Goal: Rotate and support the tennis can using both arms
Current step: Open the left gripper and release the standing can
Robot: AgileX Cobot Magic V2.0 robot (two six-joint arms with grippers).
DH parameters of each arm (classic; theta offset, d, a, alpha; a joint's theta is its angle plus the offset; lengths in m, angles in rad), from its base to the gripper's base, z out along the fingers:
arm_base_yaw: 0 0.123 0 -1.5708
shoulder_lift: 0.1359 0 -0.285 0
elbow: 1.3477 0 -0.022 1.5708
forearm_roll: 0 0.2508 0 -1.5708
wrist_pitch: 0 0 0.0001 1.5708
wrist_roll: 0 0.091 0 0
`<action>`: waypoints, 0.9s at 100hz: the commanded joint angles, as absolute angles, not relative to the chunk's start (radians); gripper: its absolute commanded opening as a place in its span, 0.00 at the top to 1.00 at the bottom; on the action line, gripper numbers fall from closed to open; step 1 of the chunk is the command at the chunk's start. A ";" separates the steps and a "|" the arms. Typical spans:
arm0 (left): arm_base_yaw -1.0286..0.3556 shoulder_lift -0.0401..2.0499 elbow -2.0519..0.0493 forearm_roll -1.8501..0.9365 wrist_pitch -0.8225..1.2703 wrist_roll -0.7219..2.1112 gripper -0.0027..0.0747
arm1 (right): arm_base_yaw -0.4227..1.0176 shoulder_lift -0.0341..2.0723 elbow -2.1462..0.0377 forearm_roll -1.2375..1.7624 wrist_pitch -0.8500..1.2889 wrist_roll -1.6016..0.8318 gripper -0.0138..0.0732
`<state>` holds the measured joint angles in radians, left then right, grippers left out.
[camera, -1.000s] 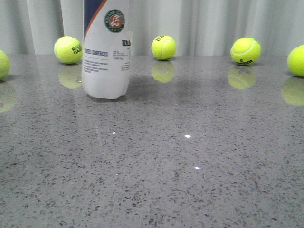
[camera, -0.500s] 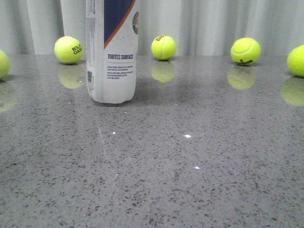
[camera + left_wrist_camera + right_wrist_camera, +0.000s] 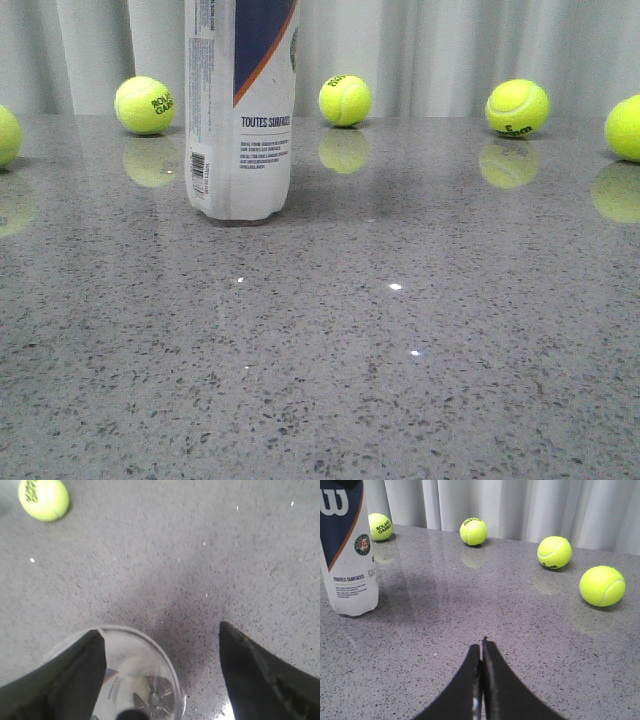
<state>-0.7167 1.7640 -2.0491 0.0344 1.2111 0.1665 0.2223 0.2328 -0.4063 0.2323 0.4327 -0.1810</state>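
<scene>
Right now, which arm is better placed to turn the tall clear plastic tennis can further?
The left. Its open gripper hangs directly over the tall clear plastic tennis can, one finger across the rim. The right gripper is shut and apart from the can.

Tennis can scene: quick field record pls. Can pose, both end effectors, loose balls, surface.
can: tennis can upright on the table, left of centre in the front view
can_label_facing_front: barcode, "TOUTES SURFACES"
left_end_effector: left end effector open, over the can's top, one finger over the rim
right_end_effector: right end effector shut, empty, apart from the can
loose_balls: five tennis balls in the front view, e.g.
surface: grey speckled, glossy
</scene>
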 commanded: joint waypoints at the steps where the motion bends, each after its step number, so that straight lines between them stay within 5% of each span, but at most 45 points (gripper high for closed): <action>1: -0.717 1.684 -2.082 0.034 1.142 0.153 0.38 | 0.218 0.240 -0.430 0.240 0.356 -0.182 0.92; 30: -0.717 1.620 -2.075 0.032 1.098 0.138 0.46 | 0.218 0.240 -0.430 0.240 0.356 -0.182 0.92; 56: -0.717 1.520 -1.917 0.000 0.952 0.125 0.99 | 0.218 0.240 -0.430 0.240 0.356 -0.182 0.92; 90: -0.717 1.312 -1.499 -0.052 0.676 0.125 0.99 | 0.218 0.240 -0.430 0.240 0.356 -0.182 0.92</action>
